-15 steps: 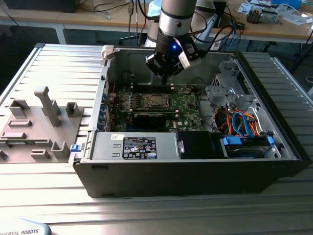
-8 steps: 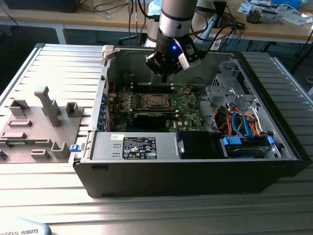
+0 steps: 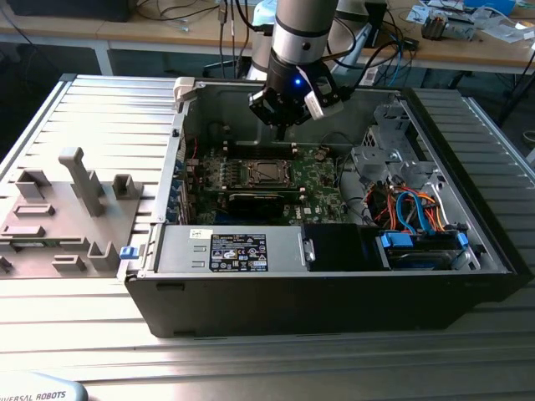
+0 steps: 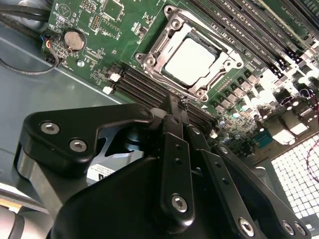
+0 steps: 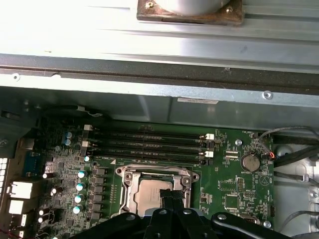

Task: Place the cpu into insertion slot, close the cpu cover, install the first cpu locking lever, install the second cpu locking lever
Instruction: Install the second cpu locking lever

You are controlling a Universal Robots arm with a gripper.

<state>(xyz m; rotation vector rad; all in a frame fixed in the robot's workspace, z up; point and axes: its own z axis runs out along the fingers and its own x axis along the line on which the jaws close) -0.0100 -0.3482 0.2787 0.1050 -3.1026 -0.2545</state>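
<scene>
The cpu (image 4: 192, 60) sits in the insertion slot (image 4: 149, 59) on the green motherboard (image 4: 99, 30), below and just ahead of the gripper (image 4: 173, 107). Its dull silver top shows through the square opening of the cpu cover (image 4: 225, 63), which lies flat over the socket as a silvery frame.

The open computer case (image 3: 251, 301) lies on its side on the ribbed metal tabletop (image 3: 100, 109), and the gripper (image 3: 282, 127) hangs inside it, above the board and apart from it. In the exterior view, the cpu (image 3: 266, 173) lies just below the gripper.

In both wrist views the black fingers (image 4: 172, 124) come together to a narrow tip with nothing between them. In the first wrist view, that tip (image 5: 173, 195) overlaps the near edge of the cpu (image 5: 149, 193); contact cannot be told. Long black memory slots (image 5: 149, 144) run beyond the socket, and a round coin battery (image 5: 250, 162) sits off to one side of it.
</scene>
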